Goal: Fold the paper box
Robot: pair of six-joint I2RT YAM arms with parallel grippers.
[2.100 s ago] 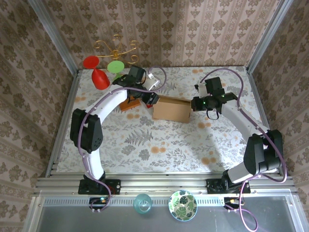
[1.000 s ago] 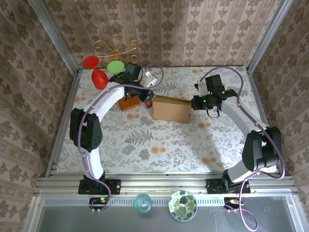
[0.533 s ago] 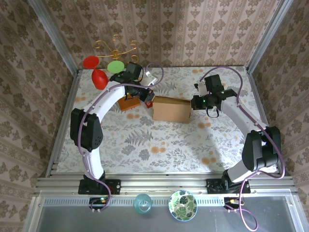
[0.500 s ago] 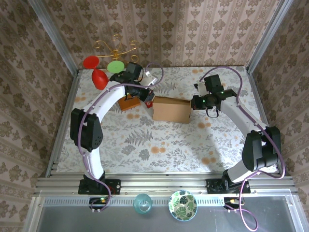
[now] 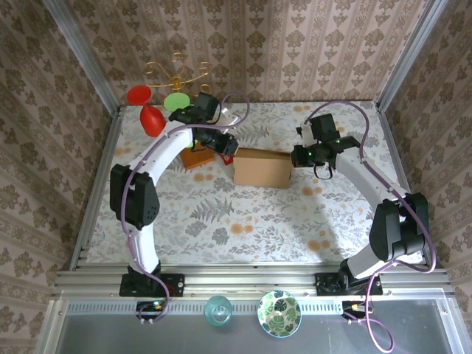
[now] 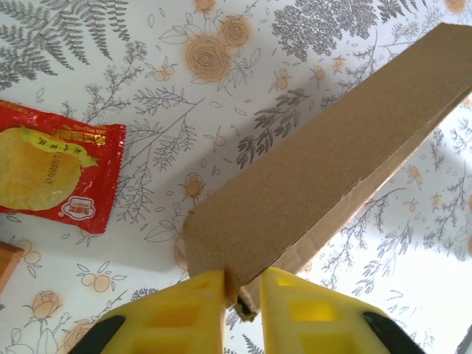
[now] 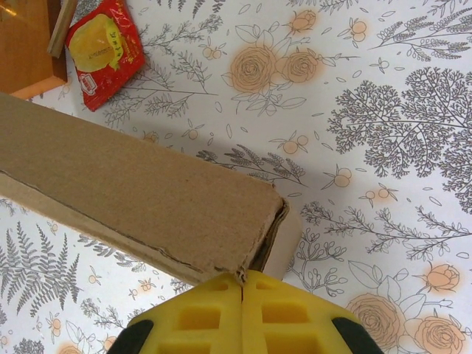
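Paper box (image 5: pixel 262 168) is pinched by the closed right gripper (image 7: pixel 242 280) to steady it; its other end is kept inside the left gripper (image 6: pixel 242 280), set narrow, maybe loose.

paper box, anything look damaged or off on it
Yes. In the right wrist view the paper box has a ragged, frayed lower edge. Its end by the right gripper gapes, the layers bowing apart instead of lying flat. Nothing else stands out.
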